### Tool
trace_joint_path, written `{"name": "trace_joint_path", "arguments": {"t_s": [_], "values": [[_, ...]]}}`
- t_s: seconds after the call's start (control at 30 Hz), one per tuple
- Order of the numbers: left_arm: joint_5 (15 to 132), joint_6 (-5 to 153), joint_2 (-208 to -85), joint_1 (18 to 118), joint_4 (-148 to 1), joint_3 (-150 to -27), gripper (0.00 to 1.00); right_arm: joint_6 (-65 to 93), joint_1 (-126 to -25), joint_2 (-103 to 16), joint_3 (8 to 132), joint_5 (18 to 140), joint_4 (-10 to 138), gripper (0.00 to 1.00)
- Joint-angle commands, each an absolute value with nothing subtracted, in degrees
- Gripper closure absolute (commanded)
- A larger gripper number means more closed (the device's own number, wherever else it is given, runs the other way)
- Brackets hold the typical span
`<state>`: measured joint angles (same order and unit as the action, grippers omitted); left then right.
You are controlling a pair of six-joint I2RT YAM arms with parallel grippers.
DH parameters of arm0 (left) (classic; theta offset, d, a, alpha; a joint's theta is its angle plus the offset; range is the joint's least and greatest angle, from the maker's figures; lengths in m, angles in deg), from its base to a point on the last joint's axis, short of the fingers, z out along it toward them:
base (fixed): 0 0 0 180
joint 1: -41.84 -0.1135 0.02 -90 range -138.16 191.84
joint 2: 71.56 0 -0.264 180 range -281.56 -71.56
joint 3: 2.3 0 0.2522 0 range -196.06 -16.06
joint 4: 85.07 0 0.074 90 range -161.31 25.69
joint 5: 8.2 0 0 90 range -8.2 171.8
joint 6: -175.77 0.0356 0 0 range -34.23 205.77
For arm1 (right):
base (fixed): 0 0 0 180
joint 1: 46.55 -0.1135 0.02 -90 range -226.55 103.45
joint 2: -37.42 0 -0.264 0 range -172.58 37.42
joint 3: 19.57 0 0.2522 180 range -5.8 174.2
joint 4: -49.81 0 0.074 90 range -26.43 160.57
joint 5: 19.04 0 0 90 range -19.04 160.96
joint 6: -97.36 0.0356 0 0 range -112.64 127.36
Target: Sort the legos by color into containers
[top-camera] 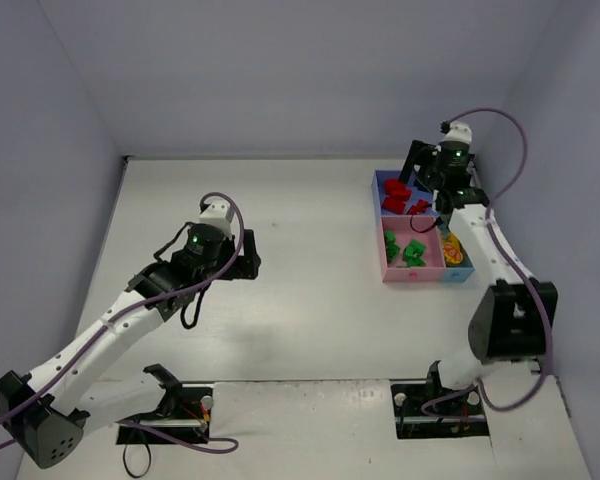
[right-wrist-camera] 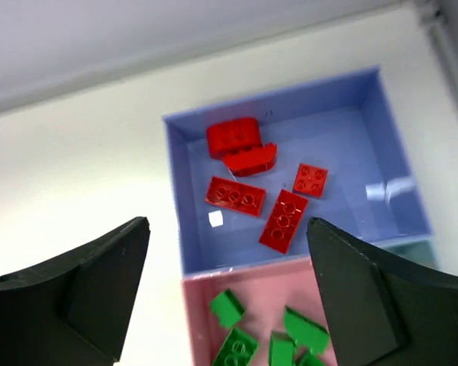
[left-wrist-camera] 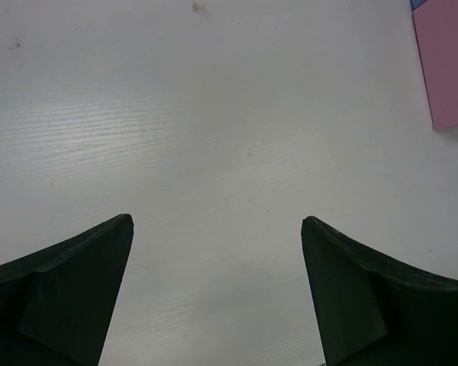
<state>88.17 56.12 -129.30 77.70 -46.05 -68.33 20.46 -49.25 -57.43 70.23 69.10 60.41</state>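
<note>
Several red legos [right-wrist-camera: 263, 194] lie in the blue container [right-wrist-camera: 343, 145], also seen from above [top-camera: 398, 195]. Green legos [right-wrist-camera: 252, 335] sit in the pink container [right-wrist-camera: 195, 320]. Yellow and orange legos [top-camera: 453, 250] fill the small light-blue container [top-camera: 460, 274]. My right gripper [right-wrist-camera: 227, 222] hovers open over the blue container's near edge, holding nothing; from above it is at the tray's far side [top-camera: 427, 172]. My left gripper [left-wrist-camera: 215, 219] is open over bare white table, mid-table [top-camera: 242, 255], well left of the tray. A pink container corner [left-wrist-camera: 446, 65] shows at its view's top right.
The joined tray stands at the table's far right, close to the right wall [top-camera: 570, 150]. The back wall [top-camera: 280, 80] runs just behind it. Both arm bases and purple cables [top-camera: 180, 440] sit along the near edge.
</note>
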Motion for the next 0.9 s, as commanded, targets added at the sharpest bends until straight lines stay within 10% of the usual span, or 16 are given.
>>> {"name": "trace_joint_path", "arguments": {"t_s": [0.0,0.13,0.87], "values": [[90.0,55.4,-129.6,77.1,-43.3,-74.2,0.15,17.9,-49.5,-43.1,65.9,70.4,57.7,0.18],[90.6,56.1,-129.5,76.9,-39.6,-79.5,0.15,17.3,-49.5,-31.6,60.6,72.2,61.7,0.0],[97.9,55.9,-120.7,76.5,-30.8,-84.1,0.15,19.7,-52.0,11.9,46.8,72.9,80.9,0.0]]}}
